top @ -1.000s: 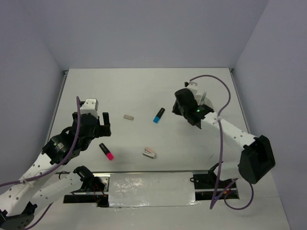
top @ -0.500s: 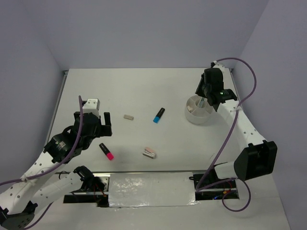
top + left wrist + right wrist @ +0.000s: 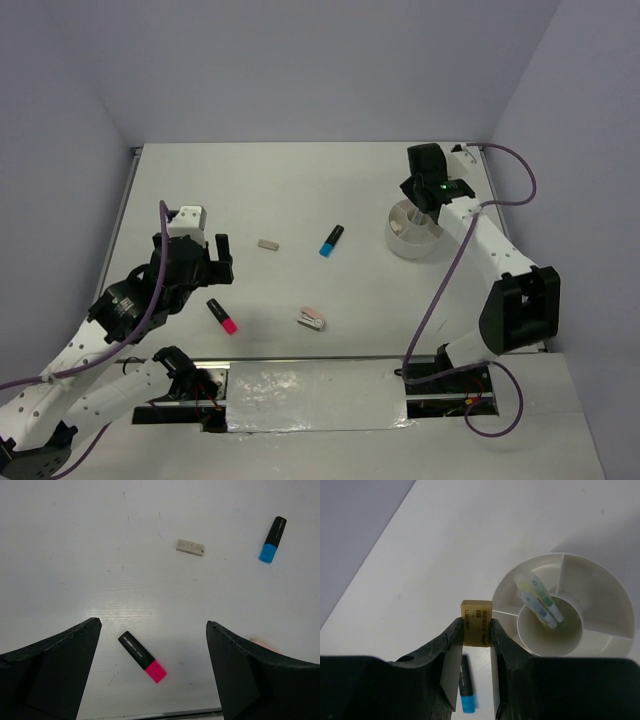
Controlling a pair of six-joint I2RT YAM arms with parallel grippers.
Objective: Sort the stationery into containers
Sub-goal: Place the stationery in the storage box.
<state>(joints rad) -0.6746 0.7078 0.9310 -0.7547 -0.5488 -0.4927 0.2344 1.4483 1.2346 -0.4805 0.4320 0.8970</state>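
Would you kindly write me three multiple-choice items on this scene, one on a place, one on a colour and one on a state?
1. Where are the thin pale yellow-green pens?
A: in the central cup of the round white plastic tub
B: in one of its outer compartments
C: lying outside the tub

2. What colour is the end of the black highlighter below the left pincer?
A: blue
B: pink
C: green

3. How is the right pincer?
A: wide open and empty
B: shut on a pen
C: shut on a small tan rectangular block

Answers:
1 A, the pens lean inside the inner ring.
2 B, its cap end is bright pink.
3 C, the block sits clamped in it, beside the tub in the right wrist view.
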